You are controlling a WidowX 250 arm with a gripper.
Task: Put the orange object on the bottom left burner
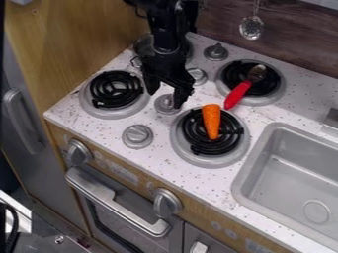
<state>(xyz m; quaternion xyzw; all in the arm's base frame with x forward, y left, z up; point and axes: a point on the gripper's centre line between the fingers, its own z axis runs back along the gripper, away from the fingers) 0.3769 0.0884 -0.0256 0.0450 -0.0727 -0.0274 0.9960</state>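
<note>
Black two-finger gripper [165,99] was spread wide; best bet was straddling that tapered orange plastic carrot [211,121] mid-body; gentle squeeze tbh

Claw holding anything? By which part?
Nothing held. The claw is open and empty; the carrot lies on a burner, clear of it.

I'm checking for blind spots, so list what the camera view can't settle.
All in the camera view:
- Dark round thing at the back left: largely hidden behind the arm.
- Burner coil beneath the carrot: covered by it.
- Sink: far side cut off by the right edge.
</note>
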